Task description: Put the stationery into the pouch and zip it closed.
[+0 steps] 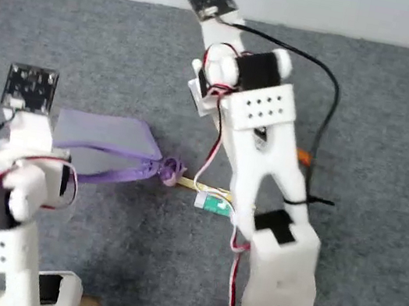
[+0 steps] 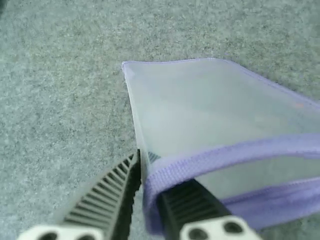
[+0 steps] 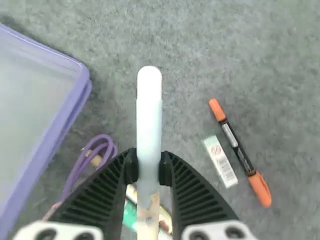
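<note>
The pouch [image 1: 103, 143] is held up above the grey carpet [image 1: 401, 116] at centre left of the high view. The left gripper [image 2: 147, 175] is clamped on its purple edge, at the pouch's left end. The right gripper [image 3: 148, 162] is closed around a white pen [image 3: 149, 115], or perhaps a glue stick, held over the carpet near the pouch. A purple cord [image 3: 92, 155] lies by the pouch's corner. An orange marker [image 3: 239, 151] and an eraser [image 3: 220, 161] lie just beside each other, well apart from the pouch.

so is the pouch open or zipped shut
Open: the pouch has its purple edges apart, left end effector gripping one.
</note>
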Available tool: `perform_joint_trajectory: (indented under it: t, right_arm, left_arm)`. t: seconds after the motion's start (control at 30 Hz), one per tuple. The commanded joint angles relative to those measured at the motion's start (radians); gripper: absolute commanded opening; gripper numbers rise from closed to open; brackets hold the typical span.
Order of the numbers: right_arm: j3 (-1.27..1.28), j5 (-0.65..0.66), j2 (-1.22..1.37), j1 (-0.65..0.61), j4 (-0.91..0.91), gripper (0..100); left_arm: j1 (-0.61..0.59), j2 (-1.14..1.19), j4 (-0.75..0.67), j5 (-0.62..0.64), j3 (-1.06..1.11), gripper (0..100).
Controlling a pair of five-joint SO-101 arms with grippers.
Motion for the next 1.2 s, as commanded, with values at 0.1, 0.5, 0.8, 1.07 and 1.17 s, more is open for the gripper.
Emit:
perform_joint_trajectory:
  t: [0.1,0.5,0.8,1.07,1.17]
  right_arm:
    - [0.084,-0.196,-0.311,-0.058,0.041,0.7]
    - [0.084,-0.433,-0.530,-0.214,0.039,0.7]
    - [0.087,-0.488,-0.607,-0.278,0.042,0.8]
    - [0.414,-0.485,-0.823,-0.278,0.039,0.8]
    - [0.606,-0.485,-0.958,-0.272,-0.045,0.8]
  left_arm:
    - [0.008,0.157,0.005,0.075,-0.159,1]
    - [0.009,0.440,0.005,0.167,-0.303,1]
    - [0.157,0.500,-0.002,0.232,-0.325,1]
    - [0.135,0.500,-0.002,0.249,-0.326,1]
    - [0.115,0.499,0.020,0.245,-0.338,1]
